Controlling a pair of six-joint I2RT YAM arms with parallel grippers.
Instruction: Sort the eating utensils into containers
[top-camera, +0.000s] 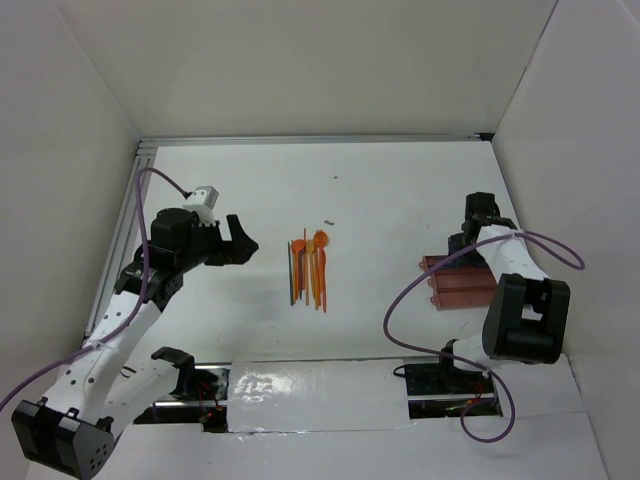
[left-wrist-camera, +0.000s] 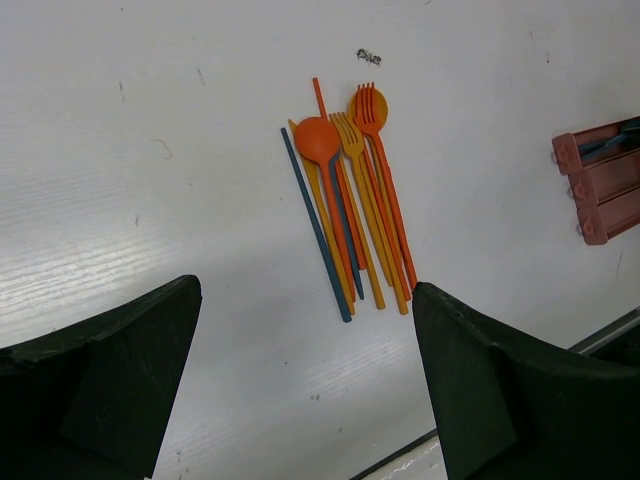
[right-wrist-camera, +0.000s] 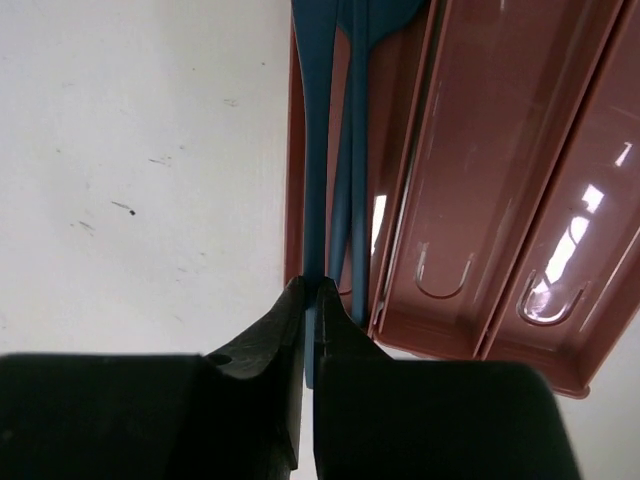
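The right claw (right-wrist-camera: 310, 290) is pinching a blue utensil (right-wrist-camera: 315, 150) over the tray's (right-wrist-camera: 500, 200) edge trough, probably needing release next, while the left claw (left-wrist-camera: 305, 290) is hovering wide.

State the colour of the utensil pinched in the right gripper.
The utensil is blue; right wrist view.

White desk (top-camera: 400, 200) fills the view, scuffed with faint marks. A small grey scrap (left-wrist-camera: 368, 57) lies on it, a dark speck (top-camera: 336, 179) farther back. White walls (top-camera: 300, 70) box it in. A metal rail (top-camera: 130, 200) runs along the left edge, a shiny strip (top-camera: 300, 386) along the near one.
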